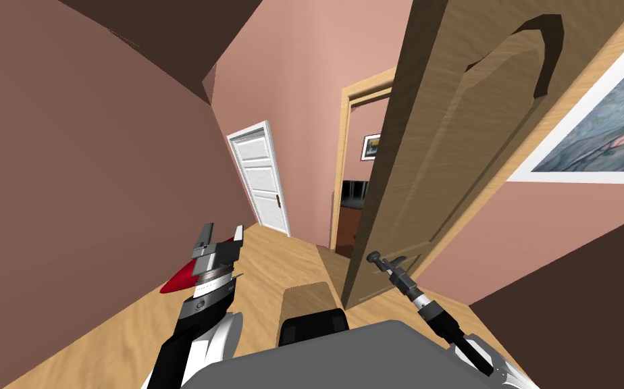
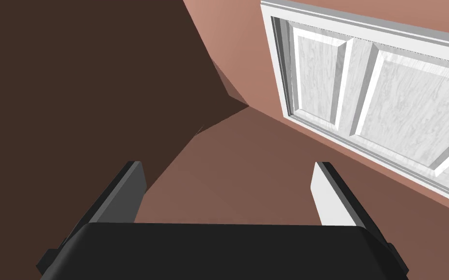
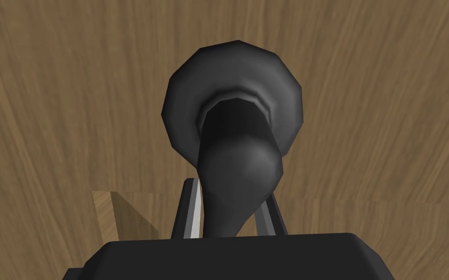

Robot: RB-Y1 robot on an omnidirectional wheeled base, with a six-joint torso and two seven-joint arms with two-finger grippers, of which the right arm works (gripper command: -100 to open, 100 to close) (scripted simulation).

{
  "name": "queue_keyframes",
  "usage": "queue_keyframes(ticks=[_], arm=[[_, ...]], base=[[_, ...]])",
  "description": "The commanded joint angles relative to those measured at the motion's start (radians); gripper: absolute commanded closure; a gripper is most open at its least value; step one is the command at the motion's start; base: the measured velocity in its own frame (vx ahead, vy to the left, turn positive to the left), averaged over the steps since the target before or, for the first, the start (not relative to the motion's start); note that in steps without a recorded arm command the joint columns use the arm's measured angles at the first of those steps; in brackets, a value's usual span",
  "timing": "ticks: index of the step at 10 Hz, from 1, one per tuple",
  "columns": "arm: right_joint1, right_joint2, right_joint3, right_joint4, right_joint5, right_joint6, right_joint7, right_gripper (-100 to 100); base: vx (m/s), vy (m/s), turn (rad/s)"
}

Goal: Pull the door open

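Since the wooden door (image 1: 439,169) at the right stands ajar, the pulling step is judged to be under way. Its one dark handle (image 3: 238,160) is pinched between the fingers of the right gripper (image 3: 231,204); a steady backward draw along the door's arc is called for next. The left gripper (image 2: 228,180) is held spread, idle. Two doors are counted: this one and a white door (image 1: 261,177) down the hall.

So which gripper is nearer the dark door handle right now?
Right. The right gripper is shut on the handle of the wooden door; the left gripper hangs open, well away from it.
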Motion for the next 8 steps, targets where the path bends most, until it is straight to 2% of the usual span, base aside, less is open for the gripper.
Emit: queue_keyframes(ticks=[1, 8], arm=[[0.000, -0.003, -0.002, 0.008, 0.003, -0.012, -0.002, 100], [0.003, -0.019, -0.015, 0.049, 0.017, -0.070, -0.009, 100]], base=[[-0.131, -0.053, 0.151], [-0.217, -0.090, 0.179]])
